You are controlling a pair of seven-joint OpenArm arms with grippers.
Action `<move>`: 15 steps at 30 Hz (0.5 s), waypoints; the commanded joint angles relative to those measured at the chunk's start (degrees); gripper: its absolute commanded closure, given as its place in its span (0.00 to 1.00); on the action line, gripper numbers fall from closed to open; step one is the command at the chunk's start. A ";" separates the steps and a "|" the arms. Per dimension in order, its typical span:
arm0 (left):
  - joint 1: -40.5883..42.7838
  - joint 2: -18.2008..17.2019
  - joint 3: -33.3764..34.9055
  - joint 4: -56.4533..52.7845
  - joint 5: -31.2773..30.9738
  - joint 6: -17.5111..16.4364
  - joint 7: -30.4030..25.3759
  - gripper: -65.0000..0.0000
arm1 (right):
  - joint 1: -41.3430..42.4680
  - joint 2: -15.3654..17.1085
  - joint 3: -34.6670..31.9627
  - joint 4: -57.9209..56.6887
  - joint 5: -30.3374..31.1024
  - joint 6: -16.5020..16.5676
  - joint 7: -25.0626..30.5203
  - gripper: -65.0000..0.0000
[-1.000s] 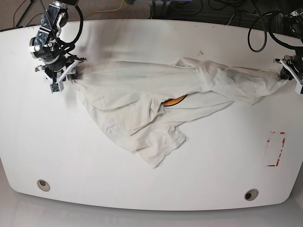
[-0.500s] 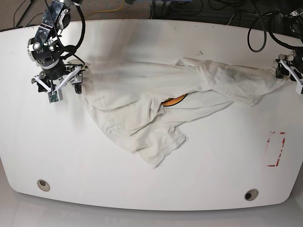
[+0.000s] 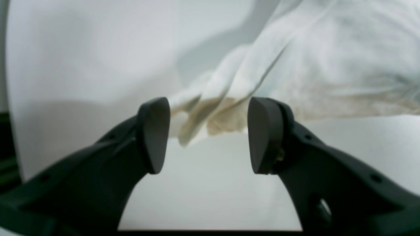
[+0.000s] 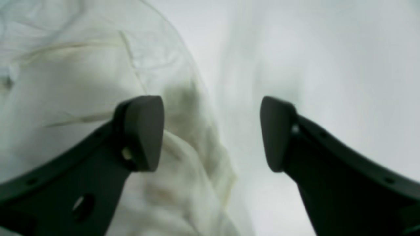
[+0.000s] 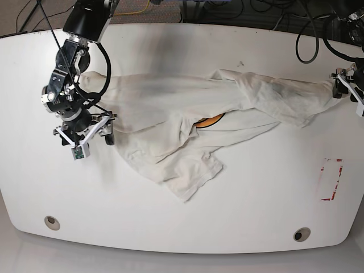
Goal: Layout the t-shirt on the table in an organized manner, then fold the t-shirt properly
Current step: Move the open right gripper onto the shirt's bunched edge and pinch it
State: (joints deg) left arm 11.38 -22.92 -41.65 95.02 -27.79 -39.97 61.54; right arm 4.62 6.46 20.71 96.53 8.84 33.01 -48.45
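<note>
One broad white table (image 5: 239, 216) filled most of the base view, glossy, with rounded corners. Across its middle lay the t-shirt (image 5: 187, 114), white and rumpled, stretched sideways from one arm to the other. A loose flap of it trailed toward the near edge of the table, and a bunched, twisted band ran off toward the right side of that view. A sliver of yellow-orange print (image 5: 211, 120) peeked out from under a fold near the centre; no lettering could be read.

At the left of the base view, the right gripper (image 5: 92, 132) hung well above the table at the shirt's edge. Seen from its wrist camera, its two dark fingers stood well apart, with nothing clamped; cloth lay under and beside one finger (image 4: 144, 131) while the other was over bare table.

At the far right of the base view, the left gripper (image 5: 347, 85) sat partly cut off by the frame, just at the tip of the bunched band. From its wrist camera its jaws were likewise spread wide with a gap between them, and the crumpled end of the shirt lay beyond the fingertips (image 3: 154, 134), not pinched.

Near the right edge of the table was a red tape rectangle (image 5: 331, 180). Two round grey grommet holes sat along the near edge, one left (image 5: 52, 222) and one right (image 5: 301, 234).
</note>
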 commanded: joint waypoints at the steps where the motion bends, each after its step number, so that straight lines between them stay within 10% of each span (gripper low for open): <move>1: -1.57 -1.39 -1.03 2.95 -0.65 -0.03 -1.01 0.47 | 2.19 0.53 -1.94 -1.19 0.43 0.00 1.02 0.32; 15: -5.00 -1.48 -4.29 4.80 -0.47 -0.03 -0.83 0.47 | -1.06 0.53 -2.82 -1.81 0.87 0.44 -2.41 0.32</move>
State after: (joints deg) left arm 7.27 -23.14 -45.65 98.85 -27.57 -39.99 61.67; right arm 3.95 6.63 17.78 93.73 9.17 33.12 -51.48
